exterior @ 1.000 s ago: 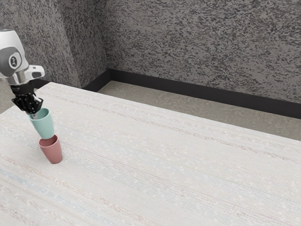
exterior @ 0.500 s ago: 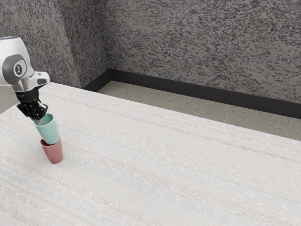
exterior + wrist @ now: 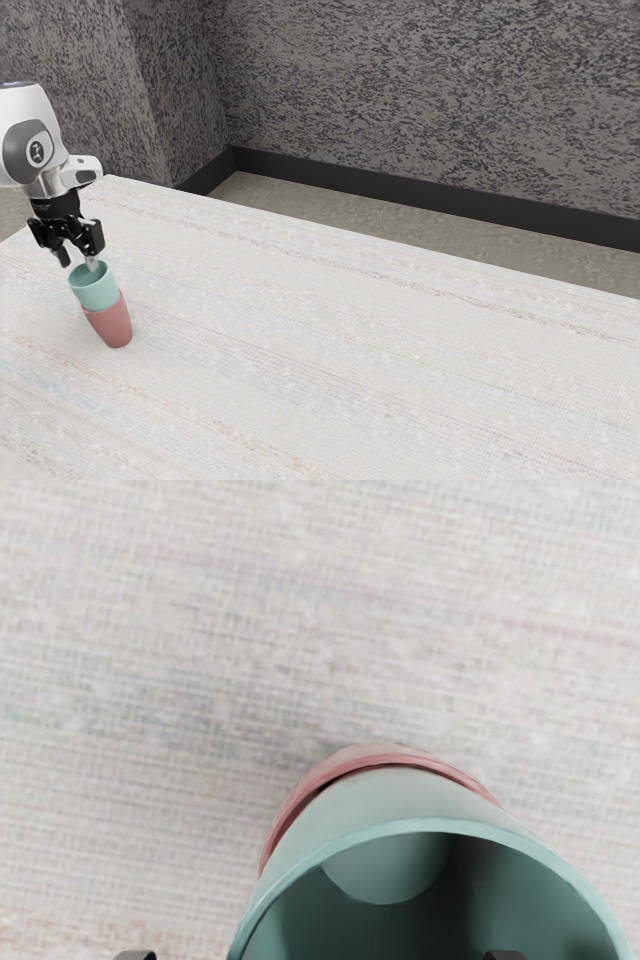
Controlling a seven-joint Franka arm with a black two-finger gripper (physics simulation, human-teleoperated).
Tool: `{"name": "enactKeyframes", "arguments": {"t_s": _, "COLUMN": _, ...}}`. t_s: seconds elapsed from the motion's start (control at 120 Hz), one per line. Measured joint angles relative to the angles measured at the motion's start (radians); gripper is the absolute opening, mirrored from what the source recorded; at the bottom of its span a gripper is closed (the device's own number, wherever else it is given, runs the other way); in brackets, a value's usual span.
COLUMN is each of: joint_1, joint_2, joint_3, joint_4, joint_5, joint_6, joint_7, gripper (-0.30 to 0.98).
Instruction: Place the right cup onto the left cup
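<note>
Judge green cup [image 3: 97, 294] light and stiff, perhaps slick along its smooth wall, so best pinched across the rim with one finger inside and one out. Pale blue-green and plain, tapering to a round base, with mouth open and upward; nested by its lower part in red cup [image 3: 113, 326], on table [image 3: 350, 350]. Note gripper [image 3: 78, 260] at the rim, with fingers parted, clamped on nothing.

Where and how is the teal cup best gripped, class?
I'd grip the teal cup by its rim, from above, one finger inside, one outside: its mouth faces up, its wall looks thin, and its lower part sits inside the red cup.
</note>
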Motion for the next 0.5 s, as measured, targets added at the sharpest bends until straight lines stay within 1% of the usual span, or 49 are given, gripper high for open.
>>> {"name": "enactKeyframes", "arguments": {"t_s": 0.092, "joint_1": -0.001, "joint_2": -0.003, "joint_3": -0.002, "joint_4": 0.037, "joint_5": 0.000, "joint_6": -0.015, "joint_7": 0.001, "gripper": 0.53}}
{"name": "enactKeyframes", "arguments": {"t_s": 0.15, "joint_1": -0.016, "joint_2": -0.004, "joint_3": -0.004, "joint_4": 0.126, "joint_5": -0.001, "joint_6": -0.059, "joint_7": 0.001, "gripper": 0.57}}
{"name": "enactKeyframes", "arguments": {"t_s": 0.2, "joint_1": -0.051, "joint_2": -0.004, "joint_3": -0.006, "joint_4": 0.223, "joint_5": -0.001, "joint_6": -0.113, "joint_7": -0.001, "gripper": 0.60}}
{"name": "enactKeyframes", "arguments": {"t_s": 0.267, "joint_1": -0.146, "joint_2": -0.005, "joint_3": -0.005, "joint_4": 0.313, "joint_5": -0.001, "joint_6": -0.188, "joint_7": -0.013, "gripper": 0.62}}
{"name": "enactKeyframes", "arguments": {"t_s": 0.408, "joint_1": -0.399, "joint_2": -0.013, "joint_3": 0.001, "joint_4": 0.388, "joint_5": -0.006, "joint_6": -0.306, "joint_7": -0.045, "gripper": 0.65}}
{"name": "enactKeyframes", "arguments": {"t_s": 0.458, "joint_1": -0.458, "joint_2": -0.015, "joint_3": 0.000, "joint_4": 0.410, "joint_5": -0.007, "joint_6": -0.338, "joint_7": -0.058, "gripper": 0.66}}
{"name": "enactKeyframes", "arguments": {"t_s": 0.5, "joint_1": -0.487, "joint_2": -0.015, "joint_3": -0.001, "joint_4": 0.418, "joint_5": -0.008, "joint_6": -0.361, "joint_7": -0.069, "gripper": 0.66}}
